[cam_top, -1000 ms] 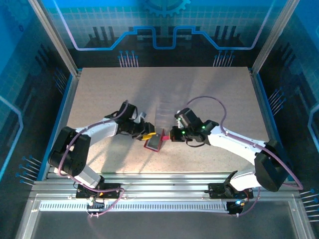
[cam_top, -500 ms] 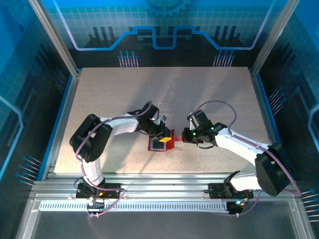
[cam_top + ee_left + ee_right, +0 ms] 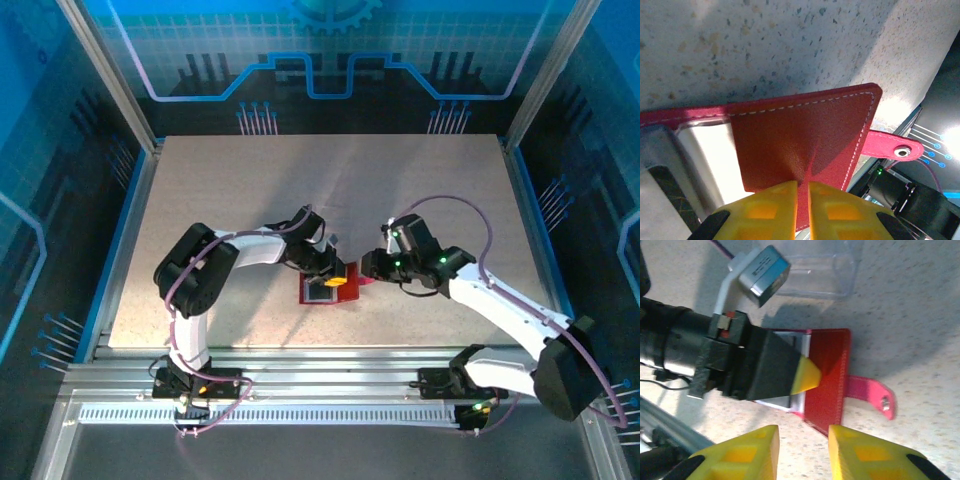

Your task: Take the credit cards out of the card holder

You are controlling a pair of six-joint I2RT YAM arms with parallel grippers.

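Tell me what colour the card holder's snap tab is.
Pinkish red tab, silver snap; right wrist view shows it best.

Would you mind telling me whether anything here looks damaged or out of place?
Nothing is spilled or broken; the only oddity is the card holder, whose red flap lies under the left gripper's parted fingers.

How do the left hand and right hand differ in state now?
The left hand is slightly open at the red flap of the card holder; the right hand is open and grips nothing. The left hand touches the holder; the right hand hovers by its edge. Both have yellow fingers.
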